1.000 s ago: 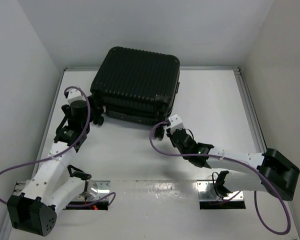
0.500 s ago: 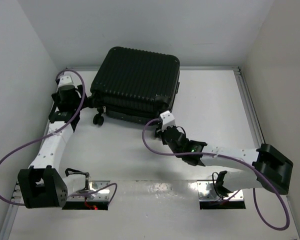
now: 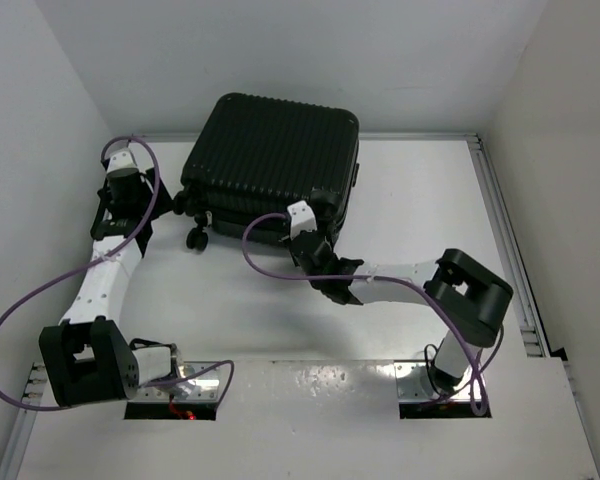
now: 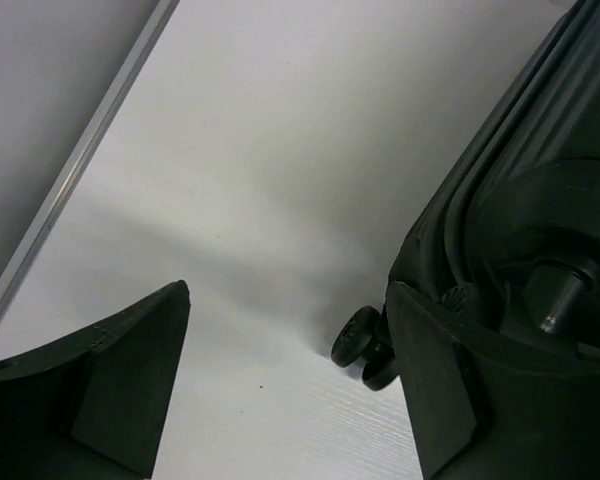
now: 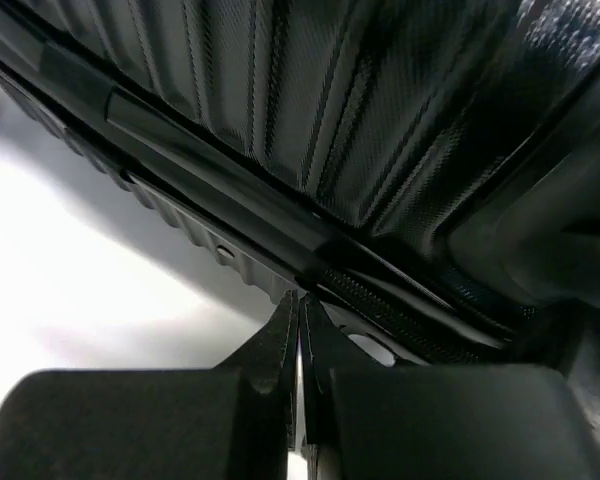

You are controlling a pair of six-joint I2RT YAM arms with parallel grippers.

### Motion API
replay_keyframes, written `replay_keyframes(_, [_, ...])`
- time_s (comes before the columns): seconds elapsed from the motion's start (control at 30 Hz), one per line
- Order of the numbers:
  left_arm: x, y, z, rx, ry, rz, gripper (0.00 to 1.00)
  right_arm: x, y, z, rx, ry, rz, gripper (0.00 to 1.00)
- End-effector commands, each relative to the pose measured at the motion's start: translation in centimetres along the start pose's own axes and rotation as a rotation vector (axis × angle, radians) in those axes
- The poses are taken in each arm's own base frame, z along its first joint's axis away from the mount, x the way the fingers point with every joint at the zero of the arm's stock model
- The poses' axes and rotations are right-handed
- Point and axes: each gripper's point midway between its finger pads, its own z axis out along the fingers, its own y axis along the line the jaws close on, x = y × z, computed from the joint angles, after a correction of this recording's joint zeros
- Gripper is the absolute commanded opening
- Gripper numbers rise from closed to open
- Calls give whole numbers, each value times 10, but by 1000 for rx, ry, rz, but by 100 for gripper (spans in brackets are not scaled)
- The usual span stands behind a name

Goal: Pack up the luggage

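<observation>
Here's the luggage [image 3: 272, 165], lying flat at twelve o'clock on the white desk [image 3: 420, 200], ribbed black shell facing up and its far edge against the back wall. Both halves sit closed on each other, so nothing of the inside shows and whatever it holds is hidden. Over at nine o'clock of the case, the left tool [image 4: 288, 292] hangs with its fingers spread wide, nothing between them but bare desk. Its right finger is just beside the case's corner, where a small black wheel [image 4: 358, 340] pokes out onto the desk. Now to the six o'clock side: the right arm reaches across to the near edge of the case, and the right tool [image 5: 298, 297] has its fingers pressed tight together, tips right up at the dark seam [image 5: 220, 215] that runs between the two shells. Whether a zip pull is nipped between those tips, the wrist view is too dark to tell.
</observation>
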Motion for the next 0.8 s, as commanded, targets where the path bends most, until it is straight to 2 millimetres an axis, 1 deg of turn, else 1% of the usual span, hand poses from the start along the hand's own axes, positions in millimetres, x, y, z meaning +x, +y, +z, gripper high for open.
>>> replay_keyframes(0.0, [-20, 6, -2, -1, -61, -48, 84, -16, -26, 19, 112, -38, 74, 0])
replay_keyframes(0.03, [-25, 5, -4, 3, -78, -52, 84, -15, -31, 22, 127, -31, 73, 0])
replay_keyframes(0.07, [-20, 5, -3, 10, -68, -50, 84, -15, -42, 27, 158, -27, 80, 0])
replay_keyframes(0.13, [-21, 9, -3, 1, -69, -55, 84, -13, -53, 33, 186, -24, 82, 0])
replay_keyframes(0.17, [-19, 12, -1, -7, -70, -59, 84, -11, -68, 39, 221, -18, 78, 0])
replay_keyframes(0.2, [-17, 10, 1, 1, -59, -57, 84, -14, -73, 41, 227, -26, 82, 0])
replay_keyframes(0.27, [-17, 10, 1, 1, -59, -57, 84, -17, -96, 47, 274, -34, 71, 0])
replay_keyframes(0.3, [-14, 9, 3, 7, -48, -46, 84, -20, -101, 49, 280, -44, 75, 0])
replay_keyframes(0.37, [-14, 9, 3, 7, -48, -45, 84, -24, -122, 48, 317, -51, 67, 0])
replay_keyframes(0.4, [-13, 9, 6, 7, -48, -45, 84, -21, -135, 48, 341, -47, 63, 0])
replay_keyframes(0.43, [-13, 7, 6, 19, -45, -36, 84, -24, -141, 42, 343, -56, 64, 0])
replay_keyframes(0.47, [-13, 7, 6, 19, -45, -36, 84, -20, -144, 38, 343, -50, 42, 0])
replay_keyframes(0.5, [-15, 7, 6, 21, -55, -38, 84, -28, -145, 36, 334, -85, 27, 0])
replay_keyframes(0.53, [-15, 5, 6, 30, -53, -38, 84, -36, -146, 29, 334, -112, 29, 1])
replay_keyframes(0.57, [-15, 3, 6, 41, -51, -37, 84, -30, -145, 18, 324, -120, 28, 3])
replay_keyframes(0.6, [-15, 3, 6, 41, -51, -37, 84, -40, -147, 9, 319, -147, 17, 8])
replay_keyframes(0.63, [-14, 1, 6, 54, -48, -37, 84, -42, -146, 5, 310, -160, 21, 19])
replay_keyframes(0.67, [-14, 1, 6, 54, -48, -37, 85, -22, -150, -2, 309, -126, 3, 23])
replay_keyframes(0.7, [-14, 1, 6, 54, -48, -37, 85, -31, -156, -10, 313, -158, 24, 27])
replay_keyframes(0.73, [-14, 1, 6, 54, -48, -37, 85, -20, -161, -13, 306, -146, 22, 32])
replay_keyframes(0.77, [-14, 1, 6, 54, -48, -37, 85, -10, -172, -19, 312, -128, 7, 34])
